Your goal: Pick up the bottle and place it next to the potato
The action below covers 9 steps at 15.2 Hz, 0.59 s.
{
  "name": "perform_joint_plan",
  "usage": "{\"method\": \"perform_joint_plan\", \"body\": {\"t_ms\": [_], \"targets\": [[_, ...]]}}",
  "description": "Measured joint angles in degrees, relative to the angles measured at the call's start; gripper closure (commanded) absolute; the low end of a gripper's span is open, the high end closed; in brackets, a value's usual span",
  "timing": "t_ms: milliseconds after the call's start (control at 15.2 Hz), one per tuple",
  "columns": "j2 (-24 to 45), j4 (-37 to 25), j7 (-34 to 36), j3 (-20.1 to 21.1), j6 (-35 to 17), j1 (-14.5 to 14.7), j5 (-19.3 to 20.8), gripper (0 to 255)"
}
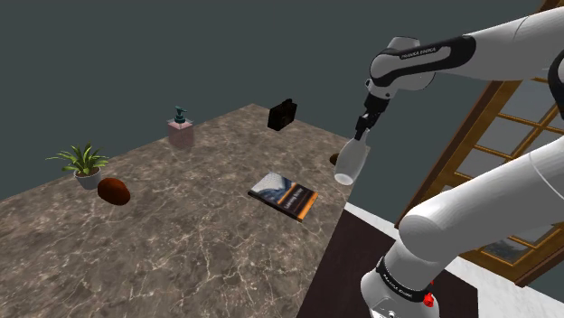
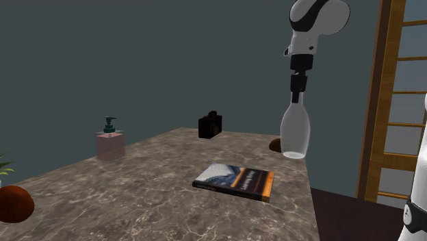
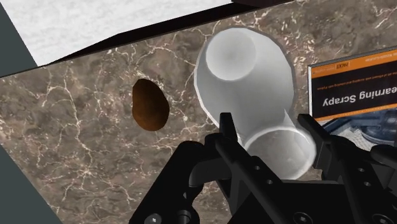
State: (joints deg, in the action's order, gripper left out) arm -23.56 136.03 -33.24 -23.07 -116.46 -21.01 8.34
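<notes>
My gripper [image 1: 362, 133] is clamped on the neck of the pale bottle [image 1: 351, 163], which hangs base-down in the air above the marble table [image 1: 181, 248], touching nothing else. In the wrist view a brown oval lump [image 3: 150, 105] lies on the stone beside the bottle's base. In the shoulder view the book [image 1: 284, 196] lies at eight o'clock from the bottle. A reddish-brown lump [image 1: 114, 191] sits at nine o'clock from the book, well apart from me. I cannot tell which lump is the potato. The potted plant [image 1: 83, 163] stands at ten o'clock just beside the reddish one. The soap dispenser [image 1: 181, 130] is at two o'clock from it, and a black box [image 1: 283, 114] is at twelve o'clock from the book.
</notes>
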Motion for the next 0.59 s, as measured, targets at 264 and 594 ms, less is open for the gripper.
{"method": "perform_joint_plan", "body": {"t_ms": [264, 594], "targets": [[0.75, 2.54, -0.2, -0.51, -3.28, -0.09, 0.13, 255], [1.71, 3.65, -0.35, -0.85, -5.34, 0.01, 0.0, 255]]}}
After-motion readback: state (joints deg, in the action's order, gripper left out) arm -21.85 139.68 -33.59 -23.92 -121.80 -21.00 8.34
